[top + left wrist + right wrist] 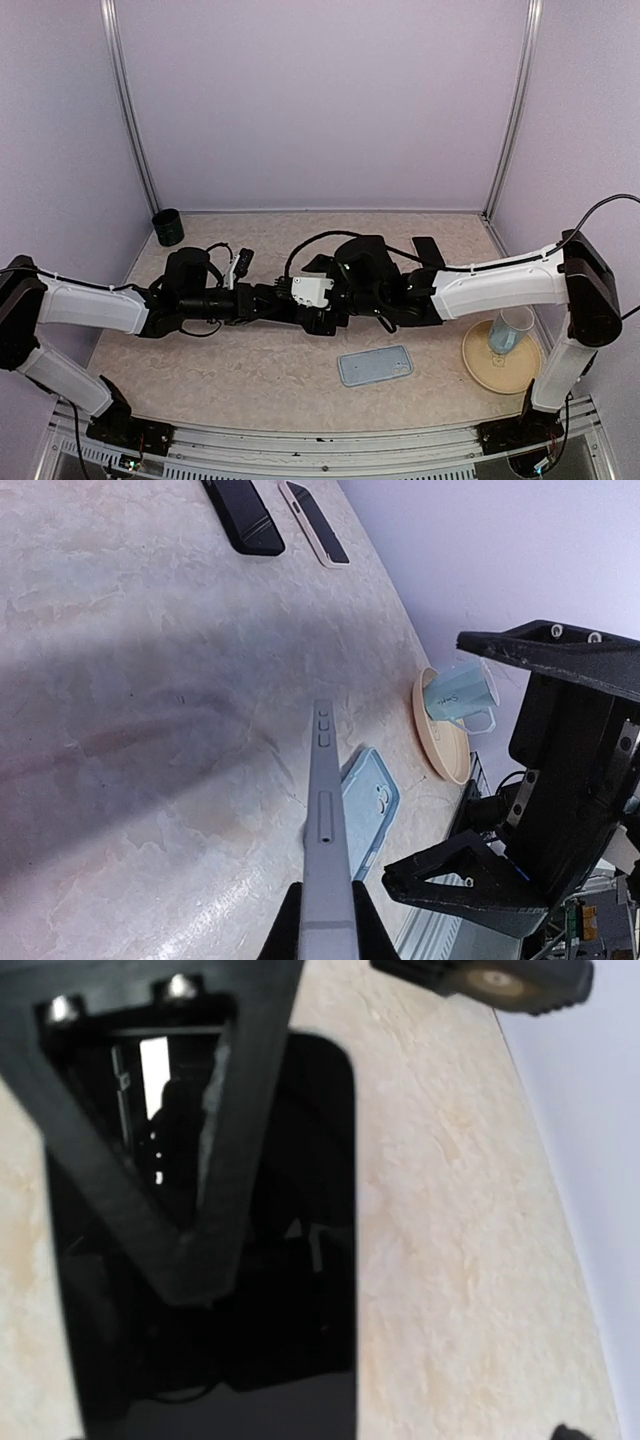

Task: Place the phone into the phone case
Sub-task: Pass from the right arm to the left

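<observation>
My left gripper (327,900) is shut on the phone (325,810), a slim grey-blue handset held edge-on above the table, side buttons showing. In the right wrist view the phone's black screen (310,1260) fills the left half, with a left finger (200,1190) in front of it. The light blue phone case (375,365) lies open side up on the table, also in the left wrist view (372,805) just right of the phone. My right gripper (428,760) is open, jaws wide apart, beside the phone. Both grippers meet at mid-table (320,295).
A tan plate (528,372) with a pale blue cup (508,330) sits at the right front. A dark cup (168,227) stands at the back left. Two other dark flat items (243,515) (315,520) lie at the back.
</observation>
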Tool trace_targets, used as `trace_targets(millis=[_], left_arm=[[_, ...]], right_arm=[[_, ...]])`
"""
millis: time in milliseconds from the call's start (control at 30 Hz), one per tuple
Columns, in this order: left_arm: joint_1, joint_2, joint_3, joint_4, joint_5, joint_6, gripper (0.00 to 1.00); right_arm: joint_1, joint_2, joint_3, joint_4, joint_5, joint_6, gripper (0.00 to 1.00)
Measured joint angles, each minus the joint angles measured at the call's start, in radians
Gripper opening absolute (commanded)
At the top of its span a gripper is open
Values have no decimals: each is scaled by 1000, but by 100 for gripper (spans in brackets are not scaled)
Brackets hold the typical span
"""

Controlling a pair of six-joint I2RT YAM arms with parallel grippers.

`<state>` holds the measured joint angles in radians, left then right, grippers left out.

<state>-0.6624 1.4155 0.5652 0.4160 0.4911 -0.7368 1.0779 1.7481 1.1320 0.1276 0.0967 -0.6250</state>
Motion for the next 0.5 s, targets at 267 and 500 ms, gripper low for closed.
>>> trace_targets(millis=[267, 500], left_arm=[[22, -79, -9, -14, -9, 5, 0], [27, -117, -9, -58, -30, 17, 0]], right_arm=[[-25, -65, -6, -162, -32, 1, 100], [-112, -121, -80, -331, -74, 45, 90]])
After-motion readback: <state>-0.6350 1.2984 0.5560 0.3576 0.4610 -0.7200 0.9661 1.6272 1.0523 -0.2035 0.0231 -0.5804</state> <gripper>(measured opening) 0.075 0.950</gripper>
